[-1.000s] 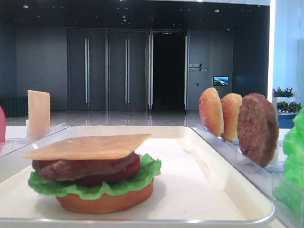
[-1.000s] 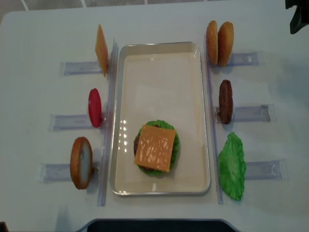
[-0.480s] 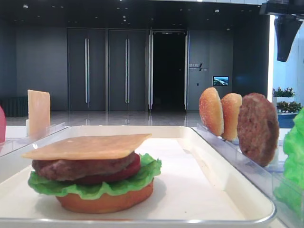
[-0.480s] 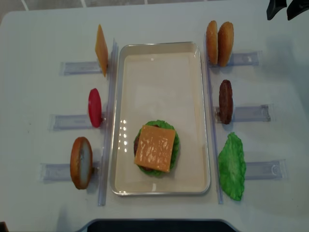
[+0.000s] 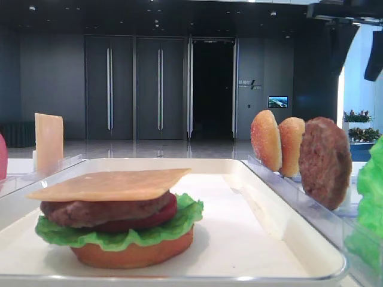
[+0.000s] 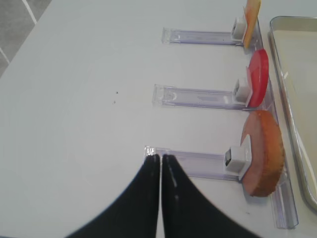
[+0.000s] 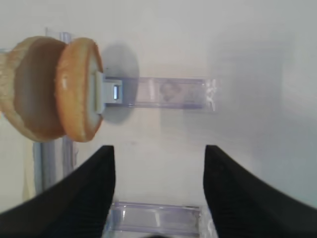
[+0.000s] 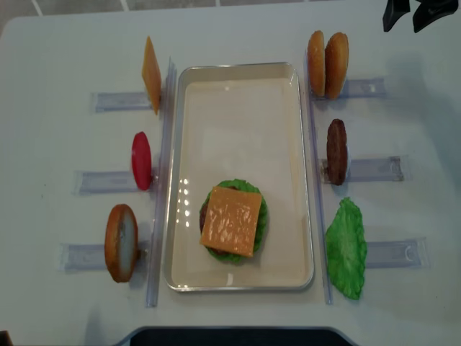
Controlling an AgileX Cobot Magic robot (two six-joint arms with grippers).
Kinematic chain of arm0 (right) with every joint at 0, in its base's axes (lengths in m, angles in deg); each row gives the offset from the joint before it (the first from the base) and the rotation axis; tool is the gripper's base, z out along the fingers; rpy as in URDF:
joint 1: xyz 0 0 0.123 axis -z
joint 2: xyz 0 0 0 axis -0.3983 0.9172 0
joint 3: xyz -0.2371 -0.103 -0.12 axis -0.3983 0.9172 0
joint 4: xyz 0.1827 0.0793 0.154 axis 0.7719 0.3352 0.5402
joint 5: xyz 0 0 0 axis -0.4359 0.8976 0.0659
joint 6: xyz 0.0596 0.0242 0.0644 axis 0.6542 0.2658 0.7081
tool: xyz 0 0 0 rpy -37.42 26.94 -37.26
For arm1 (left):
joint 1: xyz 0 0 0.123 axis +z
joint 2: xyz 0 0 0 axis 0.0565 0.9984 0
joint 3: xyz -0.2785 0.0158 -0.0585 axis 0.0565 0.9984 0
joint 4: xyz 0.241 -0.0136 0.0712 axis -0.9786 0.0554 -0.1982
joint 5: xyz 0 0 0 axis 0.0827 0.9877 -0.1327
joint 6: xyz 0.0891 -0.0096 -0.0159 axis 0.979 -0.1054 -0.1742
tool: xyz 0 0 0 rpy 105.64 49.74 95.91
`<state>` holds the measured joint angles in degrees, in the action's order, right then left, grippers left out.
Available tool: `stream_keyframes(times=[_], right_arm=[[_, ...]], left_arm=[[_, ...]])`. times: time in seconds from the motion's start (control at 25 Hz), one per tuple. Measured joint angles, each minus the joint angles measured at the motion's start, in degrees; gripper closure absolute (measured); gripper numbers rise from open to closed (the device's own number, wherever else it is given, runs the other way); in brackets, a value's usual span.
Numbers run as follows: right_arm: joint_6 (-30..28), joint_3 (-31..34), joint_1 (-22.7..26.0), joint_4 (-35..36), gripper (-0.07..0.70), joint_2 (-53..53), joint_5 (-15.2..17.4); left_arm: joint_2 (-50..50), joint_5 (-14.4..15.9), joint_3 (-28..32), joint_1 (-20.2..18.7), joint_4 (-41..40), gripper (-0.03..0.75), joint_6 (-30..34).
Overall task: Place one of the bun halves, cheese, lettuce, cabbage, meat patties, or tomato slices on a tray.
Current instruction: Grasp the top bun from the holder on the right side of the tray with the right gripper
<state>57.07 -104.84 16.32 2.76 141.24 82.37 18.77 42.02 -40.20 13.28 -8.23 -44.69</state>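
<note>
The cream tray (image 8: 238, 67) holds a stack of bun base, lettuce, tomato and patty, topped by cheese (image 8: 231, 220) (image 5: 111, 184). On the rack at the far right stand the seeded bun half (image 8: 315, 63) (image 7: 27, 94) (image 5: 265, 140) and a more orange bun (image 8: 336, 65). My right gripper (image 8: 410, 14) (image 7: 158, 151) (image 5: 358, 54) hangs open and empty, above the table right of that pair. My left gripper (image 6: 159, 156) is shut on nothing, over the left rack that holds another bun (image 6: 262, 153). Cabbage is out of view.
Clear racks flank the tray. On the left stand a cheese slice (image 8: 151, 74), a tomato slice (image 8: 142, 160) and a bun (image 8: 121, 243). On the right are a meat patty (image 8: 336, 151) and a lettuce leaf (image 8: 346, 247).
My right gripper has moved left along the far right of the table, towards the bun pair. Nothing on the tray or racks has moved.
</note>
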Motion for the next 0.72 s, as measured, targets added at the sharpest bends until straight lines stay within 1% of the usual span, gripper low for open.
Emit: stream_keyframes(times=[0.2,0.44,0.6,0.72], right_arm=[[5.07,-2.05,-5.59,-0.33,0.223,0.04,0.11],[9.28,-4.71,-11.51,-0.37,0.223,0.04,0.06],[10.78,-4.82,-14.21,-0.32,0.223,0.06,-0.04],[10.96,-4.82,-15.19,-0.36,0.223,0.06,-0.89]], left_arm=[[0.0,0.0,0.0,0.0,0.0,0.715,0.0],[0.0,0.0,0.0,0.0,0.0,0.715,0.0],[0.0,0.0,0.0,0.0,0.0,0.715,0.0],[0.0,0.0,0.0,0.0,0.0,0.715,0.0]])
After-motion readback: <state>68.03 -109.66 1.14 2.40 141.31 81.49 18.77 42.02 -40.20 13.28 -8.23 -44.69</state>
